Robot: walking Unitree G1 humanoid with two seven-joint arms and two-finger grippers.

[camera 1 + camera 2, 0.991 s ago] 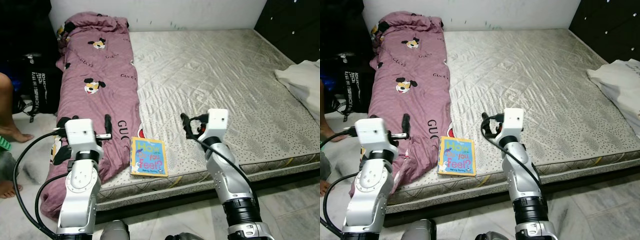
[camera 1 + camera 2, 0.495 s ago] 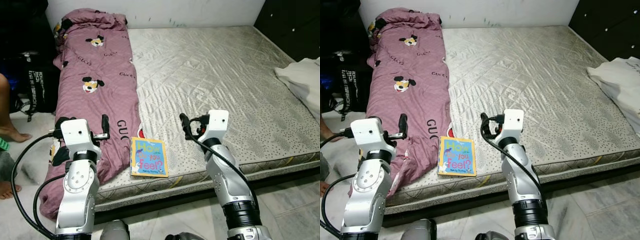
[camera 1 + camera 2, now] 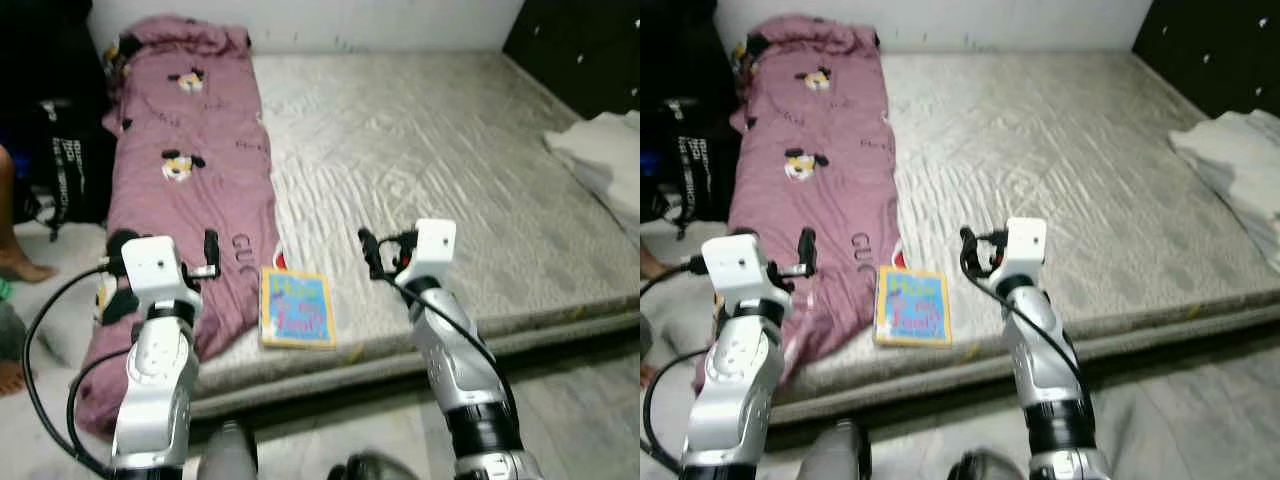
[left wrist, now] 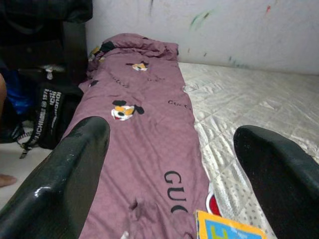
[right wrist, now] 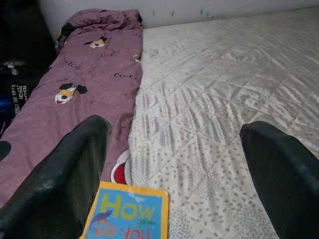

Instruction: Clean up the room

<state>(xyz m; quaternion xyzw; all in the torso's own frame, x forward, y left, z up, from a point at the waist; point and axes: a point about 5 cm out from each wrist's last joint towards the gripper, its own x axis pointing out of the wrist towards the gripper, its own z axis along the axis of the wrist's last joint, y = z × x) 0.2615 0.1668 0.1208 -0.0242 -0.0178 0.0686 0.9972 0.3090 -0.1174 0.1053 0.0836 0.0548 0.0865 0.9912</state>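
A colourful children's book [image 3: 296, 308] lies flat near the front edge of the grey quilted mattress [image 3: 450, 150]. A purple cartoon-print blanket [image 3: 190, 170] runs in a long bundle down the bed's left side, its end hanging over the front edge. My left gripper [image 4: 172, 164] is open, raised over the blanket's near end, left of the book. Held just right of the book above the mattress, my right gripper [image 3: 372, 255] is open with nothing between its fingers [image 5: 60, 174]. The book's corner [image 5: 127, 216] lies below it.
A white cloth [image 3: 600, 150] lies at the bed's right edge. A black backpack [image 3: 65, 165] stands on the floor left of the bed, beside a person's bare leg and foot [image 3: 15, 262]. A dark studded headboard fills the far right corner. Tiled floor [image 3: 560, 390] runs along the bed's front.
The head camera has shifted a little and the picture is now blurred. Both arms stay raised in much the same place, grippers still open and empty.
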